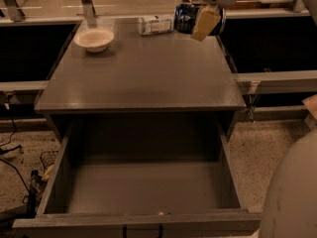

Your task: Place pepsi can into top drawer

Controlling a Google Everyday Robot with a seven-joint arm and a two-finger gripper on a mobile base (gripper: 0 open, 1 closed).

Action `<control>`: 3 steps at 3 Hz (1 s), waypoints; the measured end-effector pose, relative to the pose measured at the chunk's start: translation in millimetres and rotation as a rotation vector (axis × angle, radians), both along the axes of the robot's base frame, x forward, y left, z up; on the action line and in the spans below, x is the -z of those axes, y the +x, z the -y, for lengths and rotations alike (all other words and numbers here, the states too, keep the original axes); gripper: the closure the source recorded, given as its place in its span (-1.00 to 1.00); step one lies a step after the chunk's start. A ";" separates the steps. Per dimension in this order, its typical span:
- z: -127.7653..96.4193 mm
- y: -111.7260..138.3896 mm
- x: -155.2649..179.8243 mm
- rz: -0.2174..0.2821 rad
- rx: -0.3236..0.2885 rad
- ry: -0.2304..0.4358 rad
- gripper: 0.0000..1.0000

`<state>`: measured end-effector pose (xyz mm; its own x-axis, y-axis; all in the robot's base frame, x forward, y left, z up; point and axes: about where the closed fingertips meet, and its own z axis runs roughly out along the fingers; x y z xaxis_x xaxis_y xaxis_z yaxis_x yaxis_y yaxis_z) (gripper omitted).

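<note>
The gripper (202,28) hangs over the far right corner of the desk (143,73), clamped on the pepsi can (184,18); one pale finger (205,20) lies across the near side of the can, and the other is hidden behind it. The can is tipped on its side, just right of a clear bottle (155,25) lying on the desk at the far edge. The can is held clear of the desk. A pale bowl (94,37) sits at the far left. The top drawer (148,217) stands pulled out toward the near side below the desk, well apart from the can.
</note>
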<state>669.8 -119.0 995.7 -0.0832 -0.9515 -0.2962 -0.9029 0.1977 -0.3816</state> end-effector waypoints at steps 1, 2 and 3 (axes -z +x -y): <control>0.3 -2.1 -0.1 0.000 -0.001 0.000 1.00; 4.1 -36.8 0.9 -0.003 -0.012 0.006 1.00; 18.0 -94.1 12.9 -0.017 -0.013 0.016 1.00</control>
